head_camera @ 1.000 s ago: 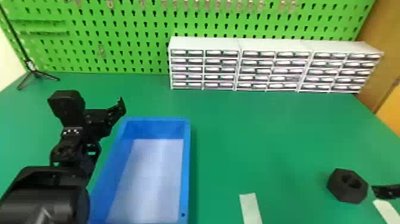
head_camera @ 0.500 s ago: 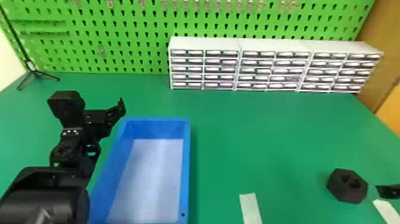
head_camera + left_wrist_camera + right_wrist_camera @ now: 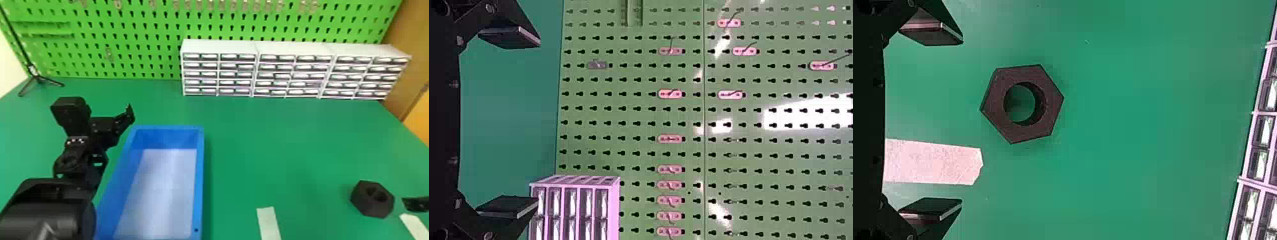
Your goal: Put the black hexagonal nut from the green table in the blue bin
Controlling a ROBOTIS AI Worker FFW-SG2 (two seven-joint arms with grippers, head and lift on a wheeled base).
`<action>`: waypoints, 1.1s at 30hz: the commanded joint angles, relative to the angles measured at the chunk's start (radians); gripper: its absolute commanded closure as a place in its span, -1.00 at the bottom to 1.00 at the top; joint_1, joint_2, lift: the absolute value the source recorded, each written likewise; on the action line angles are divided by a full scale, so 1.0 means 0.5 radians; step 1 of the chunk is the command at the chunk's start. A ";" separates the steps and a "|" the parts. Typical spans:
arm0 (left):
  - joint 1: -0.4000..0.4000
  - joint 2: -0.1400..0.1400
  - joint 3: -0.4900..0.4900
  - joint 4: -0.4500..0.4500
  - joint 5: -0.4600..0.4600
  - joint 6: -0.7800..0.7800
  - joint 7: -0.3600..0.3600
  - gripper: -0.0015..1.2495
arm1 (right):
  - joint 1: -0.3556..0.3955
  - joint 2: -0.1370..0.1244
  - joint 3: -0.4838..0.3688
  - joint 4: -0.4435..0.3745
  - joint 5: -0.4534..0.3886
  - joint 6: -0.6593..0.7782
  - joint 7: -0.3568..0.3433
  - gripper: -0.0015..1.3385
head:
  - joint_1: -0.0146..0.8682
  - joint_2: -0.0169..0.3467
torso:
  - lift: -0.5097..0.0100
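Green covers most of the scene, beginning with the wide, smooth counter (image 3: 287, 143), which runs back to a brighter green pegboard (image 3: 134, 41) dotted with rows of keyhole slots. Brown panelling (image 3: 405, 63) stands at the far right. Against the pegboard, at the back of the counter, sits a long white row of small-drawer cabinets (image 3: 255, 48), five tiers high.

Nearer, on the left, the black left arm (image 3: 48, 210) comes in from the bottom corner, beside the blue bin (image 3: 198, 178), a deep rectangular tray with a pale floor. At the back left, a thin black stand (image 3: 36, 76) rests on splayed legs.

By the bin's far left corner is the left gripper (image 3: 126, 118), its two flat fingers spread wide with a gap between them. The right gripper (image 3: 416, 204) pokes in at the right edge of the head view; from its wrist view its fingers are also well spread, with nothing between them.

Two pale strips lie on the counter: one (image 3: 268, 223) between the bin and the nut, the other (image 3: 414, 225) just beside the nut. That black hexagonal nut (image 3: 372, 199) lies flat on the counter, well apart to the right of the bin, near the right gripper but touching neither finger. Smallest are the metal hooks (image 3: 118, 3) on the pegboard.
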 commanded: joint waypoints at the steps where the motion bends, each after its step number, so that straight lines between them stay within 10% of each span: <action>1: 0.000 0.002 0.001 0.000 0.000 0.000 0.000 -0.74 | -0.001 0.000 0.006 0.003 0.000 0.003 0.000 -0.77 | 0.59 -0.76 | 0.59; 33: 0.006 0.002 0.007 0.000 0.003 0.000 0.000 -0.74 | 0.026 0.018 0.000 0.024 0.018 0.000 0.028 -0.77 | 0.59 -0.76 | 0.59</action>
